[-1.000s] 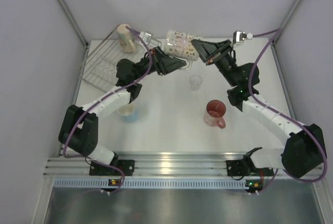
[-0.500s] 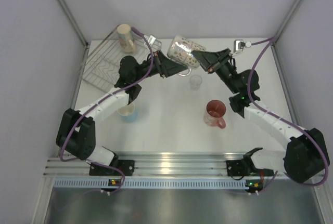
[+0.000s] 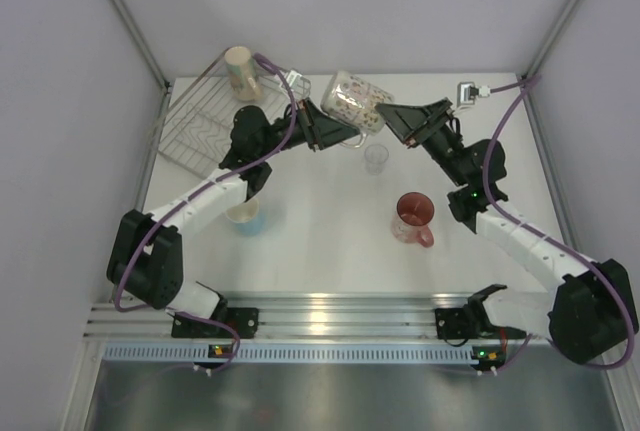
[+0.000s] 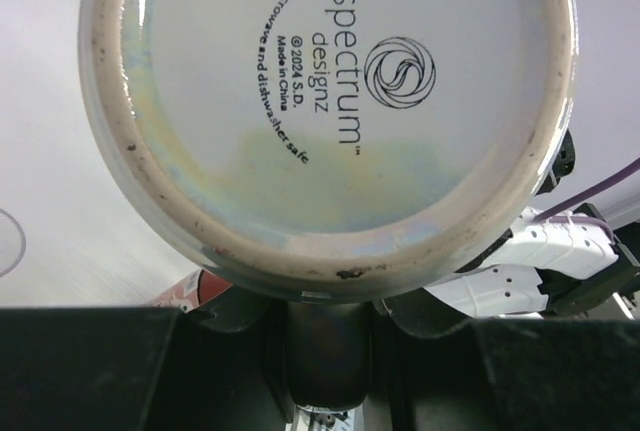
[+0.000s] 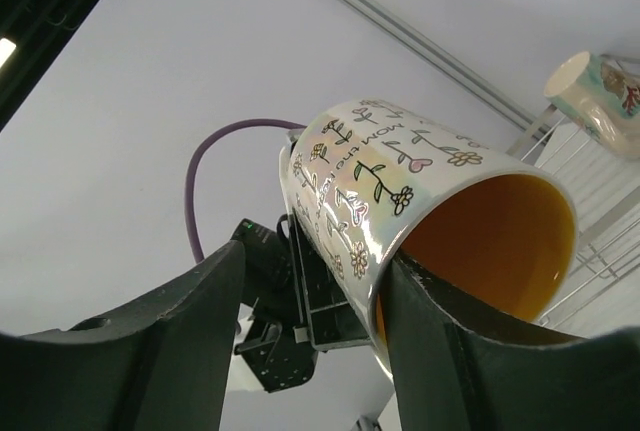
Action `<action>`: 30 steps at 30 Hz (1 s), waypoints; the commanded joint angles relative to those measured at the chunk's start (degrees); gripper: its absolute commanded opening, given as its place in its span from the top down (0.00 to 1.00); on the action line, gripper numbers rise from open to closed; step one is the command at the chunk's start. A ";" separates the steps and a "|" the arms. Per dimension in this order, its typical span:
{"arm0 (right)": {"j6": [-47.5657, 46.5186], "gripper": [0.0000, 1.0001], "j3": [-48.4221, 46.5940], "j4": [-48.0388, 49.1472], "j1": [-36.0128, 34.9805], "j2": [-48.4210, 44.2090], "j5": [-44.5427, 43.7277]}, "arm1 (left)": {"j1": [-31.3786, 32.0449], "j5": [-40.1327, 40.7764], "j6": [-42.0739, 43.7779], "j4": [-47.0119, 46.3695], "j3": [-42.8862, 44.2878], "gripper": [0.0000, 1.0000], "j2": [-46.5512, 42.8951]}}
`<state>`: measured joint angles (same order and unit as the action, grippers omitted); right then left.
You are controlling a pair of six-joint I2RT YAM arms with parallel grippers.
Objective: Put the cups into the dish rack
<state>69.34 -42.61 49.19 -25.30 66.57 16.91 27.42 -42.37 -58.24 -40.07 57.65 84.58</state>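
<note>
Currently the right gripper has its jaws apart, straddling the rim of the white dotted mug: one finger sits in the yellow mouth and the other stands off the outer wall with a gap showing. The left gripper is at the mug's base end, but its wrist view is filled by the stamped base and I cannot tell whether its fingers are clamped on anything. The mug hangs tilted in the air between the two arms, mouth toward the right arm. It is over the far middle of the table and short of the dish rack, where the cream mug already sits at the far corner.

The risk, as I judge it, is a failed handover. If the left hold is shallow or off-centre, the glazed mug could swing or slip once the right finger leaves the rim, and fall near the clear glass close by. A finger dragging on the rim as it pulls out could also lever the mug loose. The pink-red mug and light blue cup lie further off.

Against a second ago, the mug has tipped from nearly level and come a little nearer the bases with both grippers; the cups on the table have not moved
</note>
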 commanded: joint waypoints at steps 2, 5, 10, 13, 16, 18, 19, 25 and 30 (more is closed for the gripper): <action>-1.40 0.43 0.95 3.46 1.39 -3.37 0.85 | -0.96 3.43 4.53 -2.30 4.22 1.00 -3.89; -1.49 0.43 2.53 3.28 1.48 -4.42 1.46 | -0.96 5.36 8.92 3.93 5.98 1.00 -4.42; -3.77 0.42 4.02 -0.49 1.66 -8.37 1.55 | -1.14 12.21 18.94 18.42 9.23 1.00 -5.65; -5.35 0.42 4.46 -3.82 1.74 -11.27 0.50 | -1.32 16.33 23.51 23.96 11.34 1.00 -6.00; -7.11 0.41 4.64 -7.42 1.74 -14.35 -0.64 | -1.23 22.05 27.38 29.42 13.80 1.00 -6.44; -8.25 0.41 4.21 -9.54 1.75 -16.72 -1.35 | -1.32 28.46 29.92 34.08 15.82 1.00 -6.09; -9.56 0.41 3.94 -10.94 1.83 -17.43 -2.13 | -1.32 30.57 30.72 35.40 16.44 1.00 -5.83; -15.11 0.40 2.18 -19.56 1.74 -23.49 -5.65 | -1.49 47.71 37.23 44.90 24.25 1.00 -1.27; -19.41 0.39 1.21 -25.27 1.75 -27.27 -7.67 | -2.11 59.30 40.04 46.05 27.25 1.00 2.78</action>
<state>54.63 -38.11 28.01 -23.94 41.36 11.55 25.82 5.80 -22.35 11.53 79.64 86.94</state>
